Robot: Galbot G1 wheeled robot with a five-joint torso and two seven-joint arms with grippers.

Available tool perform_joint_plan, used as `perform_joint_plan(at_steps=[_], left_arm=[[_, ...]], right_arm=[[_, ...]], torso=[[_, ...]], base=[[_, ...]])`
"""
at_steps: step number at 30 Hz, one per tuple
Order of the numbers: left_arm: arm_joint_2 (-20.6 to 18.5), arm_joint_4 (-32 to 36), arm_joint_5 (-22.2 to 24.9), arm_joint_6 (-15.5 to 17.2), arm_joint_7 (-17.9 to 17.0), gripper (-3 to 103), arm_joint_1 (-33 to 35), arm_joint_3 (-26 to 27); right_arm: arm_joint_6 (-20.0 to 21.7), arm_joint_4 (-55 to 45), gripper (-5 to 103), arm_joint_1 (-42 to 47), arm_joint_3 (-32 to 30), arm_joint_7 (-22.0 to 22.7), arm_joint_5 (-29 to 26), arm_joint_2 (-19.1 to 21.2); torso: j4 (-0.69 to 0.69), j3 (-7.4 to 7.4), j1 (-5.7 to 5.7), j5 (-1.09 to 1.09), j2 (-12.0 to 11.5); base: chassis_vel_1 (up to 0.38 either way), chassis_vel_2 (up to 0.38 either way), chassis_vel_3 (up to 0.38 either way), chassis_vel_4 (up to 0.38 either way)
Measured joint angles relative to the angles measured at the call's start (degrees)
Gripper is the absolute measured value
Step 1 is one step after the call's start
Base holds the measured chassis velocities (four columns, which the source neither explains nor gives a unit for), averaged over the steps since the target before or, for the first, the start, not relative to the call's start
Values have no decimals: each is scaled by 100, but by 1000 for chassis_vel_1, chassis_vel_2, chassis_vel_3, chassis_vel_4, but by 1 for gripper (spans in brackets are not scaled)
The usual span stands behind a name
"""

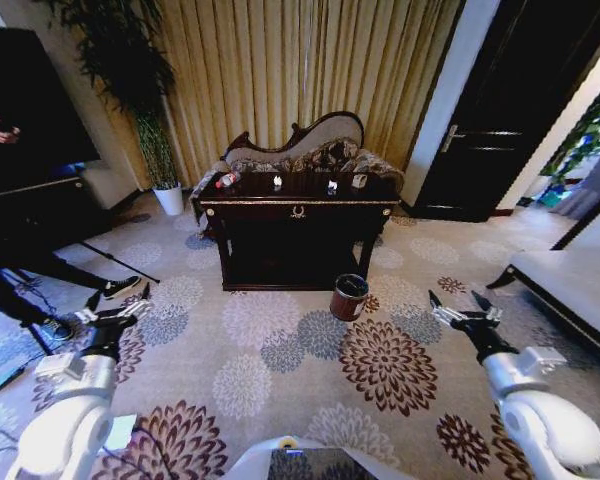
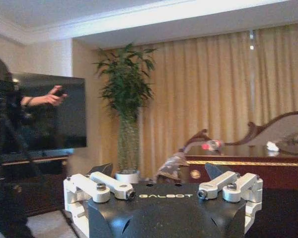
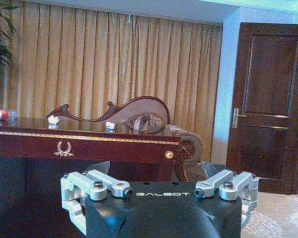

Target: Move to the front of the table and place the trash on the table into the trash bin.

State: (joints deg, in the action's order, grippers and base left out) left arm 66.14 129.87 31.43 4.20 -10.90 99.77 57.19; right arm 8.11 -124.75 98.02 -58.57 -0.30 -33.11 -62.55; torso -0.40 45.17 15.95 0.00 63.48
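Note:
The dark wooden table [image 1: 298, 212] stands ahead across the carpet, its gold emblem facing me. On its top lies the trash: a clear bottle with a red label [image 1: 227, 179] at the left end, two white scraps [image 1: 277, 182] [image 1: 332, 186] and a pale packet [image 1: 359, 181]. The reddish-brown trash bin [image 1: 349, 297] stands on the floor at the table's front right leg. My left gripper [image 1: 118, 303] and right gripper [image 1: 460, 302] are held low and open, well short of the table, holding nothing. The wrist views show the bottle [image 2: 211, 145] [image 3: 2, 114] and the table front [image 3: 89, 144].
An ornate sofa [image 1: 310, 145] sits behind the table against gold curtains. A white plant pot [image 1: 169, 199] and a dark TV stand [image 1: 30, 205] are at the left, a dark door [image 1: 500, 120] and a white bench [image 1: 570, 285] at the right. Patterned carpet lies between me and the table.

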Motion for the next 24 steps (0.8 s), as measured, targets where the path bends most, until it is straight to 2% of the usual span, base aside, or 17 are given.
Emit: perform_joint_plan(at_steps=[9, 24], left_arm=[[-23, -74, 125, -37, -2, 100, 6, 205], [8, -12, 92, -16, 234, 100, -22, 55]], right_arm=[[261, -15, 100, -472, 534, 223, 61, 61], [331, -185, 100, -483, 541, 250, 195, 9]], torso=[[0, 0, 0, -1, 0], [-1, 0, 0, 0, 0]], base=[[0, 0, 0, 0], [0, 0, 0, 0]])
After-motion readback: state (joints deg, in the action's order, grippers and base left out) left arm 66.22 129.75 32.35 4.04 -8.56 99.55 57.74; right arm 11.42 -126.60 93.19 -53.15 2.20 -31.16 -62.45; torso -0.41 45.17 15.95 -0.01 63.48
